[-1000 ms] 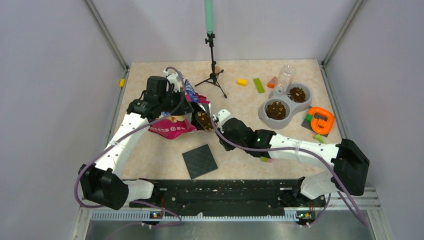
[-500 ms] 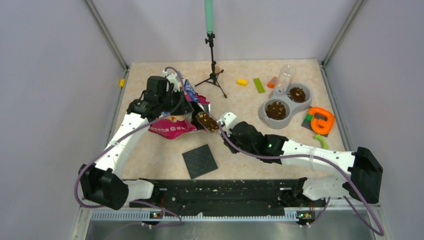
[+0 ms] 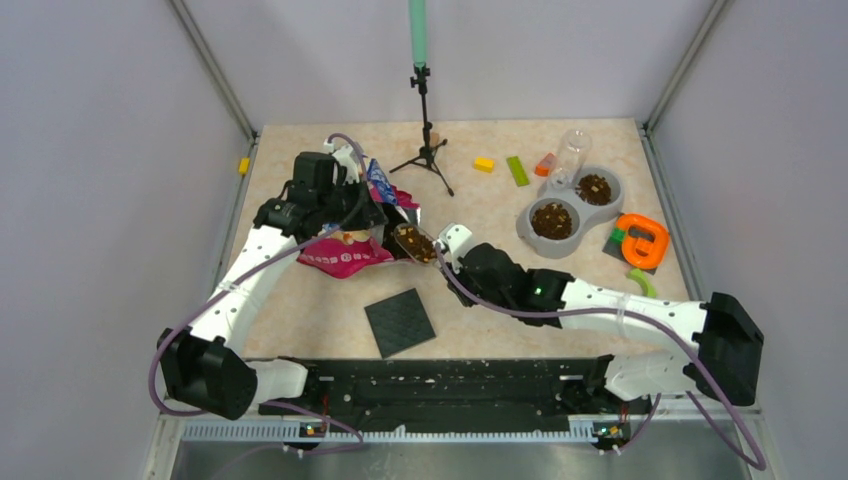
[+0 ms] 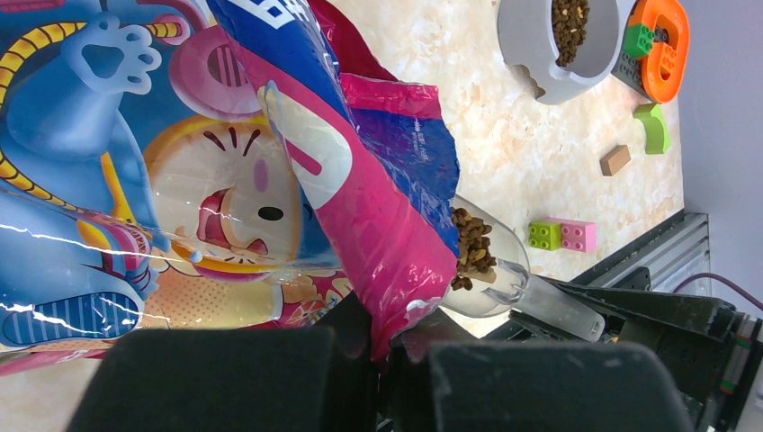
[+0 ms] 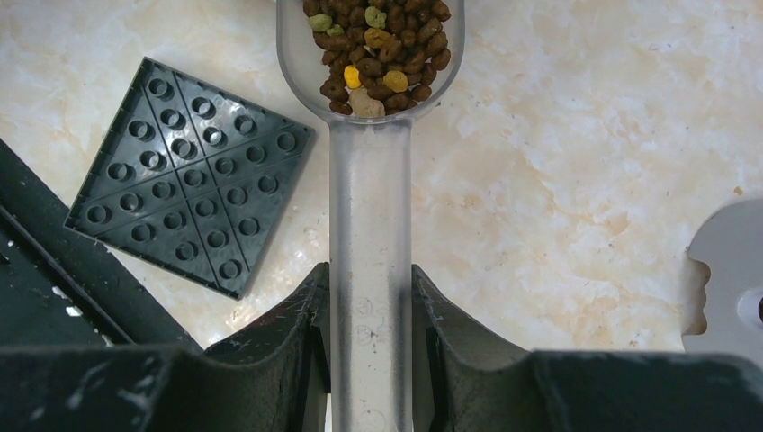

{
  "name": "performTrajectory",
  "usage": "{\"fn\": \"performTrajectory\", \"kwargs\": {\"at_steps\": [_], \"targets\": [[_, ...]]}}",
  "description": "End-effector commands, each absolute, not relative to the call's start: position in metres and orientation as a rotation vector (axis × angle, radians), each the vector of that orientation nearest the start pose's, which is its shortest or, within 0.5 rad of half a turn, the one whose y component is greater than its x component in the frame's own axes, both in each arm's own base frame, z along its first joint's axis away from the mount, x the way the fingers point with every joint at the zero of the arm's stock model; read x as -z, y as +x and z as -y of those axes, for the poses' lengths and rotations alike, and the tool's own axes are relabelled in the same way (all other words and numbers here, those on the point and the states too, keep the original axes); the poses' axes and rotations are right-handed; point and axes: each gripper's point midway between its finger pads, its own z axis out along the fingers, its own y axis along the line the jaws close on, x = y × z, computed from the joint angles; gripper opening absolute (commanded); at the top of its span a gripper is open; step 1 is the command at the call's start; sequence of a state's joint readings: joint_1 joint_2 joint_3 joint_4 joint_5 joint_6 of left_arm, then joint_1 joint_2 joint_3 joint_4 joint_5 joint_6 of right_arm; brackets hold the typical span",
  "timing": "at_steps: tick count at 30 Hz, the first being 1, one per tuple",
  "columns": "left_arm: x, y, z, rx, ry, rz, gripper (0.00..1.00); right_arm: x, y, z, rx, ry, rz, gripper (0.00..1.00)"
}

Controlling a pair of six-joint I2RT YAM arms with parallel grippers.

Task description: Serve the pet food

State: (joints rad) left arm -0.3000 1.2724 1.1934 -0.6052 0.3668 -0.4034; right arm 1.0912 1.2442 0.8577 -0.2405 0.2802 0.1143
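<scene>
The glossy pink-and-blue pet food bag point(image 3: 345, 250) lies at the left of the table. My left gripper point(image 3: 366, 214) is shut on the pink edge at the bag's mouth point(image 4: 396, 297), holding it up. A clear plastic scoop point(image 5: 371, 135) heaped with brown kibble point(image 5: 378, 45) sits level just outside the bag's mouth point(image 3: 413, 243). My right gripper point(image 5: 371, 301) is shut on the scoop's handle. At the right stands a grey double bowl point(image 3: 524, 226) with kibble in both wells.
A black studded baseplate point(image 3: 399, 322) lies near the front, under the scoop's left side. A small tripod point(image 3: 428, 150) stands at the back. Yellow point(image 3: 484, 164) and green point(image 3: 517, 170) bricks, a clear bottle point(image 3: 571, 152) and an orange toy point(image 3: 642, 240) surround the bowl.
My right arm drew back a little and its elbow swung right; the loaded scoop drew slightly out of the bag's mouth. The left gripper and bag stayed put.
</scene>
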Motion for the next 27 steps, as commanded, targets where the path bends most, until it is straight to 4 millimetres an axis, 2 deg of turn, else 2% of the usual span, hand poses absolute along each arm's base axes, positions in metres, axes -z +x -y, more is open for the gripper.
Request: {"fn": "performTrajectory", "kwargs": {"at_steps": [1, 6, 13, 18, 27], "targets": [[-0.279, 0.318, 0.19, 0.86, 0.127, -2.15, 0.0, -0.184, 0.212, -0.314, -0.437, -0.83, -1.904, 0.0], [-0.277, 0.322, 0.189, 0.853, 0.101, -2.16, 0.0, -0.196, 0.212, -0.308, -0.419, -0.825, -1.9, 0.0], [-0.289, 0.332, 0.187, 0.83, 0.063, -2.157, 0.0, -0.225, 0.209, -0.291, -0.406, -0.785, -1.881, 0.0], [-0.282, 0.337, 0.182, 0.791, 0.028, -2.177, 0.0, -0.241, 0.208, -0.276, -0.378, -0.744, -1.887, 0.0], [-0.281, 0.335, 0.176, 0.766, 0.008, -2.165, 0.0, -0.238, 0.206, -0.24, -0.288, -0.637, -1.953, 0.0]]}}
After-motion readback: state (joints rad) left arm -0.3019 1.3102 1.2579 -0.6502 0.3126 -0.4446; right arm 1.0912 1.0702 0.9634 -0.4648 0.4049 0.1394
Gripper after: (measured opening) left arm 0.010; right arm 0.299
